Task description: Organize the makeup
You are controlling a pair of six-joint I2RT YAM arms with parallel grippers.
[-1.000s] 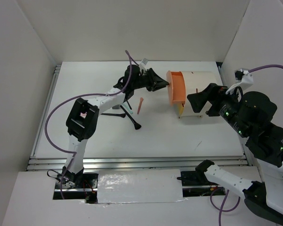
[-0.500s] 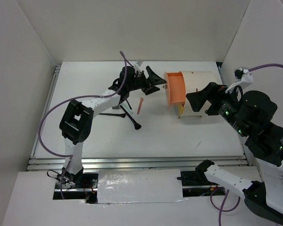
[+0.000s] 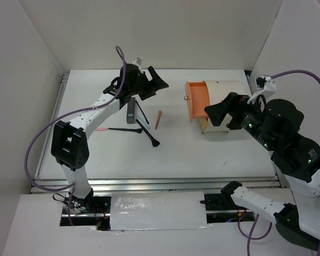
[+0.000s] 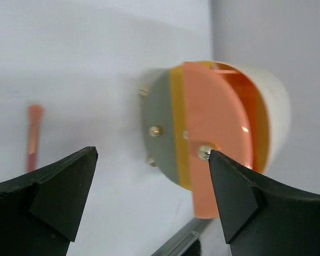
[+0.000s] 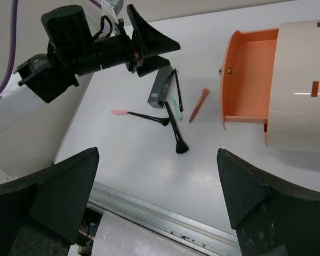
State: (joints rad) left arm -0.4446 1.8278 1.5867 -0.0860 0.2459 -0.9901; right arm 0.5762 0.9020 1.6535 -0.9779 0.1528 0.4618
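Observation:
The makeup lies loose left of centre: a dark grey tube (image 3: 131, 111), a black brush (image 3: 148, 133), a pink-tipped applicator (image 3: 114, 128) and an orange-pink stick (image 3: 158, 119). The right wrist view shows the tube (image 5: 160, 88), brush (image 5: 176, 133) and stick (image 5: 199, 104) too. My left gripper (image 3: 149, 82) hovers open above the tube, empty and facing the box; its own view shows the orange drawer face (image 4: 213, 122) ahead between its fingers, well beyond them. My right gripper (image 3: 224, 114) hangs open and empty in front of the box.
A cream drum-shaped box (image 3: 226, 104) stands at the right with its orange drawer (image 3: 197, 100) pulled out toward the left, nothing visible inside it (image 5: 250, 69). White walls close in the back and sides. A metal rail (image 5: 165, 221) runs along the near edge.
My left gripper has opened, let go at the drawer's knob and drawn back to the left over the grey tube. The right arm has barely moved.

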